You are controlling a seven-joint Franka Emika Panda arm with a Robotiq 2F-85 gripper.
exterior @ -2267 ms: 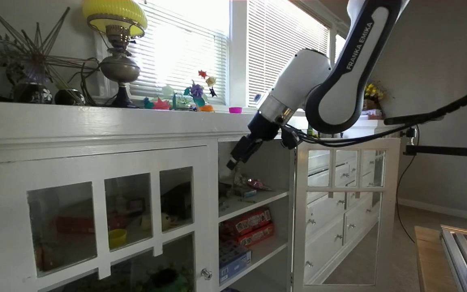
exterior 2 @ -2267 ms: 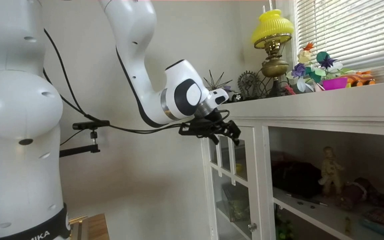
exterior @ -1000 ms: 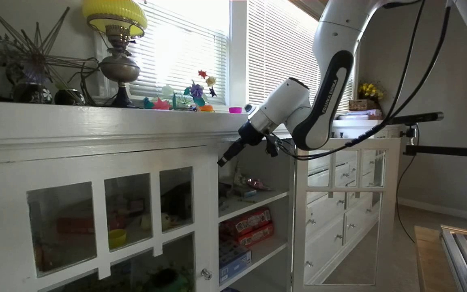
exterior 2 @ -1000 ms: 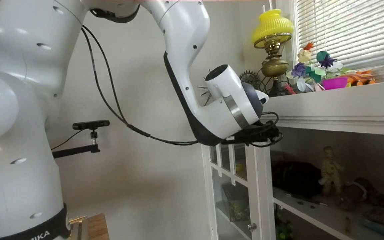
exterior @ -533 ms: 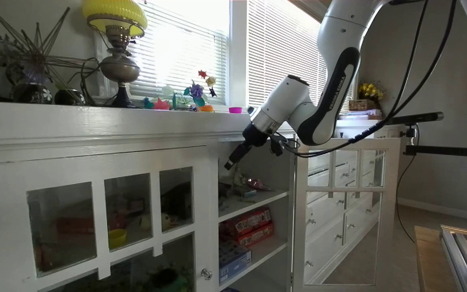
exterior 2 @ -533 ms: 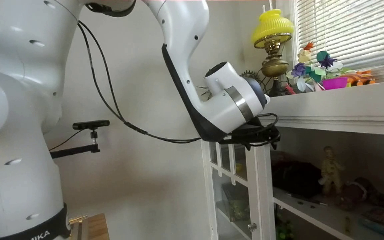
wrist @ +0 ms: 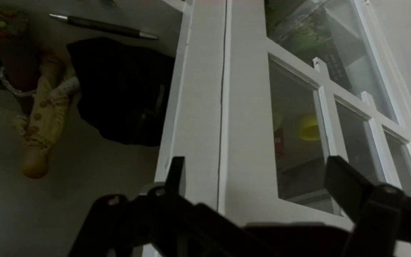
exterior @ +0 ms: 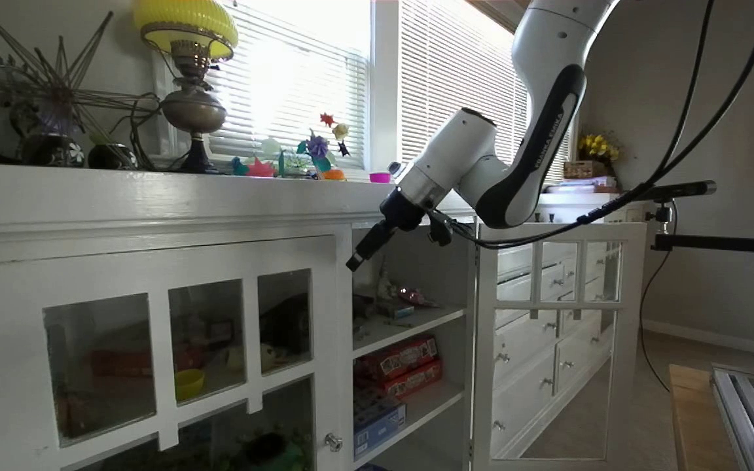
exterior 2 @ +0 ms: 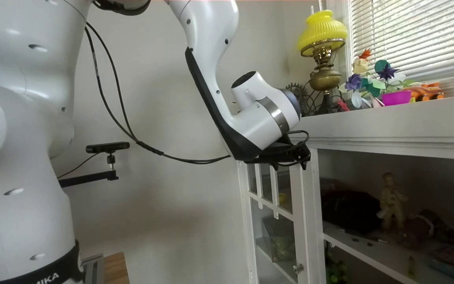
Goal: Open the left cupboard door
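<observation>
Black pincer, released and spread wide, near the upper corner of the closed left cupboard door, white and glass-paned. Beside the door, open shelves hold a doll and red boxes; above it stands a yellow-shaded lamp.

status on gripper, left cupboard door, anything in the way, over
Gripper open, holding nothing, higher than the knob. Left cupboard door shut. Nothing seen blocking the knob.
</observation>
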